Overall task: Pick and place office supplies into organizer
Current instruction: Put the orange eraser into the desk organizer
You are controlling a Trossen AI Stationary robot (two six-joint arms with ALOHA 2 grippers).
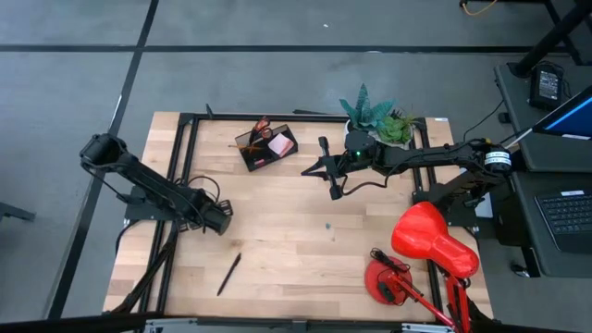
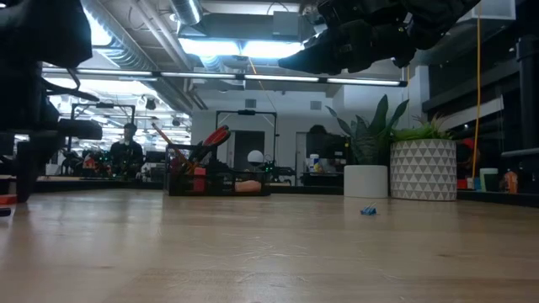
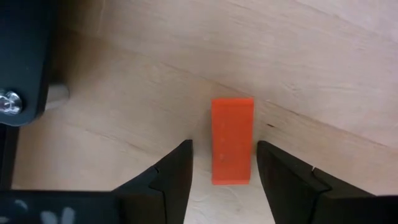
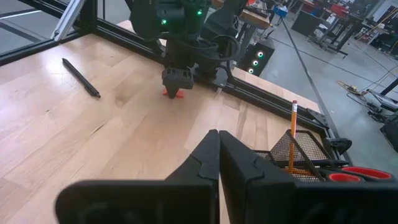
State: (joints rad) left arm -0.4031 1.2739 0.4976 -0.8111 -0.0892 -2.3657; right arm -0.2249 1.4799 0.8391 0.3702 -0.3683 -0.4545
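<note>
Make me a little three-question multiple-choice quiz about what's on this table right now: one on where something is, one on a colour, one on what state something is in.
1. Where does the black pen lie?
A. Inside the organizer
B. On the bare wood near the table's front left
C. Under the lamp

2. What colour is the small block between the left tool's fingers?
A. Orange-red
B. Blue
C. Green

3. How are the right tool's fingers?
A. Wide apart
B. Pressed together, holding nothing
C. Clamped on a pencil

Answers: 1 B, the high view shows it alone on the wood, far from the organizer. 2 A, the left wrist view shows it plainly. 3 B, the right wrist view shows the fingers meeting with nothing between.
</note>
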